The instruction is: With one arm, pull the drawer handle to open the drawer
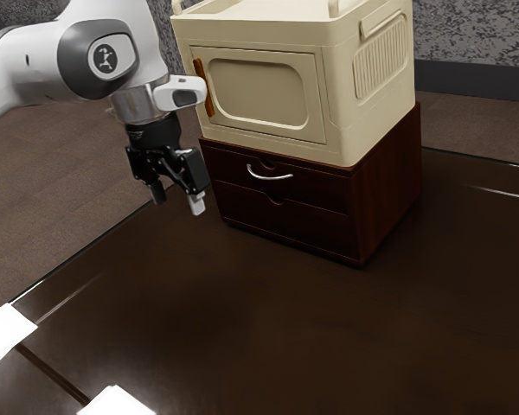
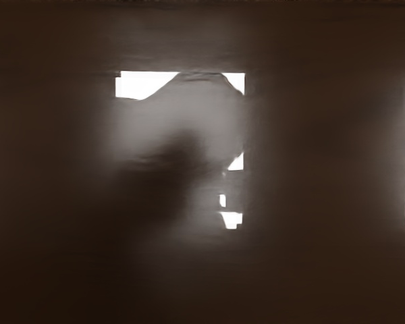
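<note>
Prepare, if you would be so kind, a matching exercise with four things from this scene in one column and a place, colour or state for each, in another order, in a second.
Column one
1. Claw
2. Curved handle
3. Cabinet
4. Upright strip at the edge of the cabinet's door

Column two
A. Cream, resting on the brown drawer unit
B. Orange-brown
C. Open, in the air
D. Silvery, on the front of the upper drawer

Right pairs: 1-C, 2-D, 3-A, 4-B
</note>
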